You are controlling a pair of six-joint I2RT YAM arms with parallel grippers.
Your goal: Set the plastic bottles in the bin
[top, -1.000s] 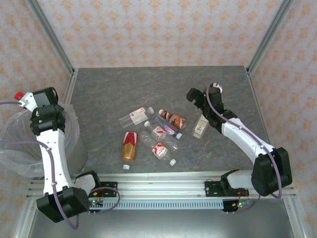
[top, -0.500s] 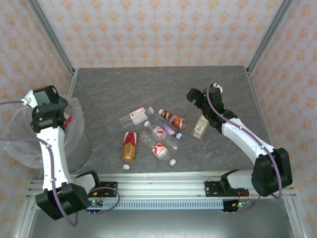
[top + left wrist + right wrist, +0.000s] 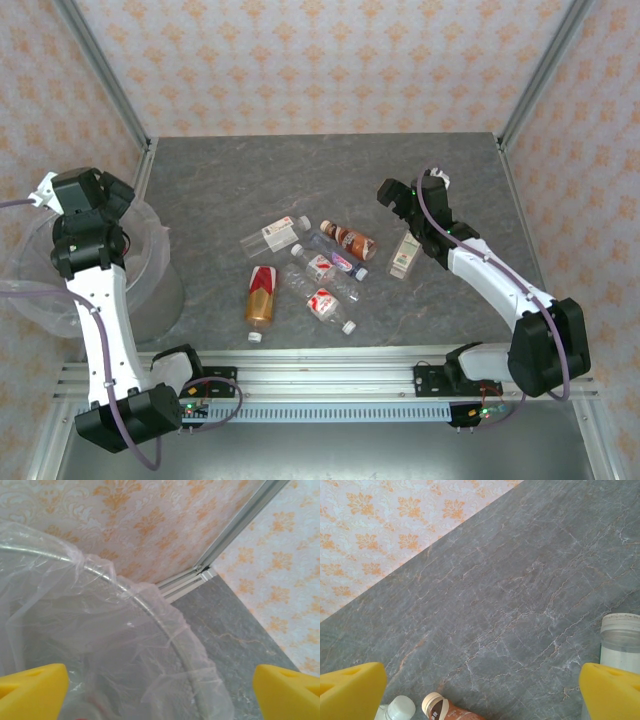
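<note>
Left gripper spread wide, nothing between its fingers, with the bin directly beneath. Right gripper spread too, empty. The plastic bottles lie on their sides to its left, long axes mostly diagonal; a brown bottle points its cap away from it.

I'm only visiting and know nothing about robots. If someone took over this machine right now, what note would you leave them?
Left claw: open, empty, above the bin.
Right claw: open, empty, over the table next to the lone bottle.
Bottles: six bottles lie clustered mid-table; the lone bottle sits apart by the right arm.
Done: cannot tell; the crinkly bag hides what the bin holds.
Left: carry all seven to the bin.
</note>
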